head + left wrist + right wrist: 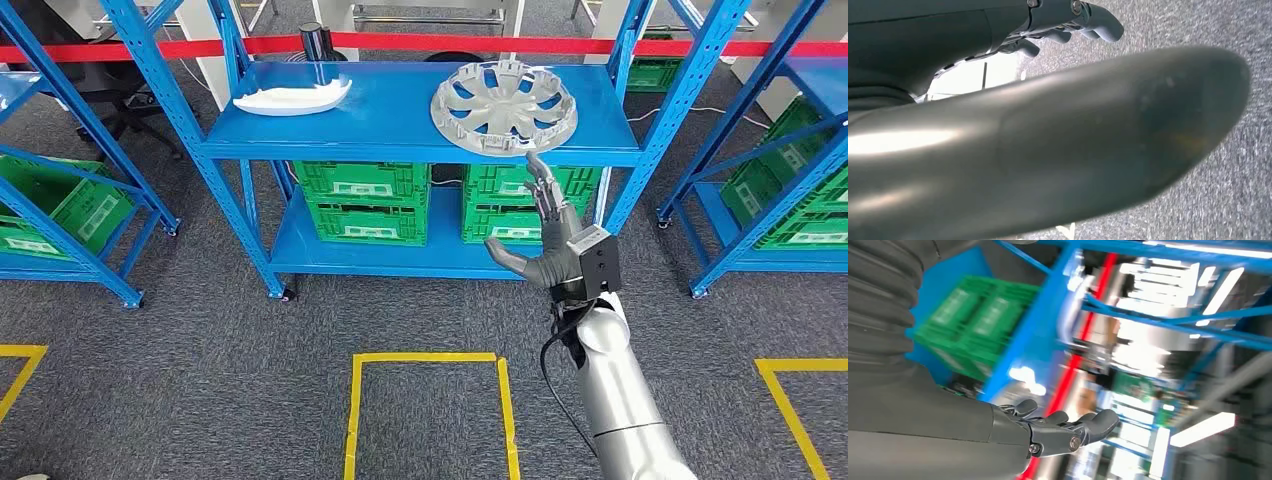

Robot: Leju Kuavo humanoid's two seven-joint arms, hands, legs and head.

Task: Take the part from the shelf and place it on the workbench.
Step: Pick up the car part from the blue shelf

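Far left on the blue shelf (400, 120) there's a white moulded piece (292, 97) lying flat, well apart from what I'm after, and behind it a dark cylinder (314, 40) near the back edge. Moving right: my left hand (1073, 22) hangs low over the grey carpet, fingers curled in, nothing in them as far as I can see. Right again, and here's the part, the silver wheel cover (504, 105), lying face down at the right end of the top deck, its near rim just proud of the shelf's front edge. It looks like thin plastic to me: light, fairly stiff, but the slim spokes could crack if squeezed, and the smooth finish may slip. I'd judge the near rim the place to take it, thumb under, fingers over. My right hand (550, 240) is raised just below that rim, fingers spread and empty, fingertips (537, 165) close under the front edge. Watch that edge beam on the way up; green crates (365, 205) sit on the lower deck. The blue upright (665, 120) stands close on the right, so I'd pull the part towards me, where the floor gives room.
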